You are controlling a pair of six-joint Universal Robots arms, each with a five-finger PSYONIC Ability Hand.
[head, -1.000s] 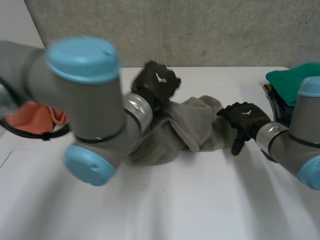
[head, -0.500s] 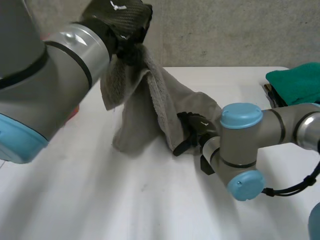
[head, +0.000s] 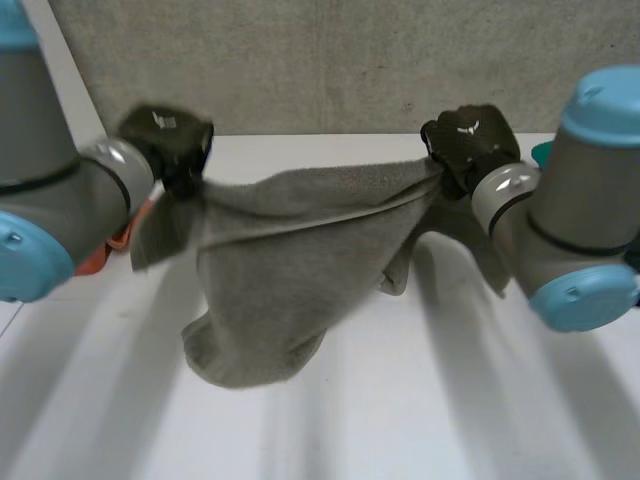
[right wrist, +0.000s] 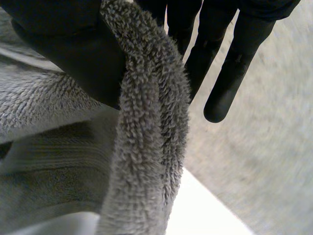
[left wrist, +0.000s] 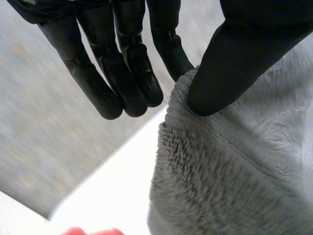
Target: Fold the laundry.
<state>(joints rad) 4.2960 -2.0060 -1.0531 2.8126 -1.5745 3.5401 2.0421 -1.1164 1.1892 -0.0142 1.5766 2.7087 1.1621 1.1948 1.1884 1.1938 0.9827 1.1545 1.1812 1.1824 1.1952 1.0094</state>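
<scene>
So the grey towel (head: 290, 260) is up in the air, stretched out between the two robot hands with its long axis running side to side across the bench (head: 450, 400). The top edge is pulled fairly taut from one grip to the other, dipping a little in the middle. The rest hangs down in a loose, folded-over sag, lowest on the left half. I can't tell if that bottom fold is actually resting on the bench or just above it. The left robot hand (head: 168, 143) has one end of the top edge. In the left wrist view its thumb (left wrist: 234, 58) is pressed down on the towel's hem, pinching it, while the other fingers (left wrist: 122, 73) stick out straight, clear of the fabric. The right robot hand (head: 466, 140) has the other end. In the right wrist view the edge is bunched into a thick roll, clamped between the thumb (right wrist: 58, 44) and the straight fingers (right wrist: 230, 63). Both hands sit at about the same height, near the far side of the bench by the concrete wall (head: 350, 60). An orange cloth (head: 98, 258) peeks out from under the left arm.
</scene>
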